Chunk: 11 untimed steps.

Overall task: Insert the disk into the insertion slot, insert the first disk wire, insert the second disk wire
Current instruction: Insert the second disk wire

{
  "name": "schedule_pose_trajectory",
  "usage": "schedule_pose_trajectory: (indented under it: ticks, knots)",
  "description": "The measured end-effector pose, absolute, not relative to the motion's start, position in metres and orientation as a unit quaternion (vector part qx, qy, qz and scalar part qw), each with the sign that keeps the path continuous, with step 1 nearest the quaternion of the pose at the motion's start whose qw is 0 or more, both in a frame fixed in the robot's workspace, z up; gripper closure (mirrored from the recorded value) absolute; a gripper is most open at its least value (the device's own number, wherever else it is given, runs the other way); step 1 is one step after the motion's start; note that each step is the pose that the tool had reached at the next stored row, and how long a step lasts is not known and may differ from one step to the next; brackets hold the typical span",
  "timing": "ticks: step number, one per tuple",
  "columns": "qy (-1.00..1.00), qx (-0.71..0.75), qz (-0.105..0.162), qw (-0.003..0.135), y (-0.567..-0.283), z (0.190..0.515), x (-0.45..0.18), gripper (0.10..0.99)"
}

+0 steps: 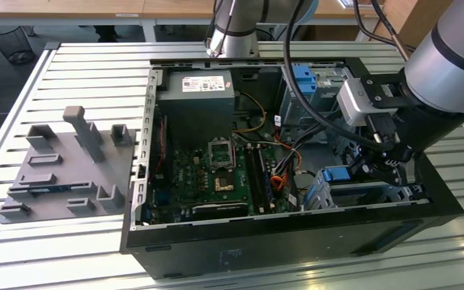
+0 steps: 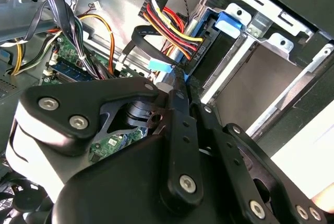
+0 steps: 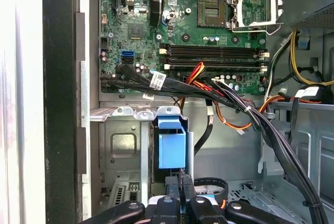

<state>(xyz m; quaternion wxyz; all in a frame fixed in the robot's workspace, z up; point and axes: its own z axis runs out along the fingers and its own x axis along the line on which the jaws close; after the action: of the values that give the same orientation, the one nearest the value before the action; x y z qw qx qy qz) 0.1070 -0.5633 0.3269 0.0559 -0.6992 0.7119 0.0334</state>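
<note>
The disk (image 3: 171,148) sits edge-on in the slot (image 3: 125,145), its blue caddy end facing you in the first wrist view, seated between the grey sheet-metal walls near the case's corner. In the exterior view the same blue end (image 1: 336,175) shows low in the case (image 1: 296,229), toward that view's right, just beside the gripper (image 1: 381,172). Your gripper (image 3: 181,182) hangs directly over the disk's end with its fingers (image 2: 180,85) drawn together, pinching a flat black cable's connector at the disk's edge. Room is tight here: the slot wall flanks one side, a thick black cable bundle (image 3: 250,117) crosses just beside the caddy, and the case's black rim (image 3: 60,78) runs close along the other side. The motherboard (image 3: 182,20) lies beyond the bundle, well apart. Outside the case, a grey fixture plate (image 1: 63,172) rests on the slatted table (image 1: 87,66), toward the exterior view's left.
</note>
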Motion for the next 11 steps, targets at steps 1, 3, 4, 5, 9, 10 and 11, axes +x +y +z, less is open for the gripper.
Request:
schedule_pose_trajectory:
  ticks: [1,3,4,5,9,10,11]
  knots:
    - [0.712,-0.699,0.033,0.056,-0.5633,0.3269,0.1070,0.937]
    - [0.712,-0.699,0.033,0.056,-0.5633,0.3271,0.1070,0.929]
    - [0.712,-0.699,0.033,0.056,-0.5633,0.3276,0.1070,0.863]
    - [0.712,-0.699,0.033,0.056,-0.5633,0.3282,0.1070,0.863]
    - [0.712,-0.699,0.033,0.056,-0.5633,0.3315,0.1070,0.863]
    - [0.712,-0.699,0.033,0.056,-0.5633,0.3327,0.1070,0.863]
    - [0.712,-0.699,0.033,0.056,-0.5633,0.3336,0.1070,0.863]
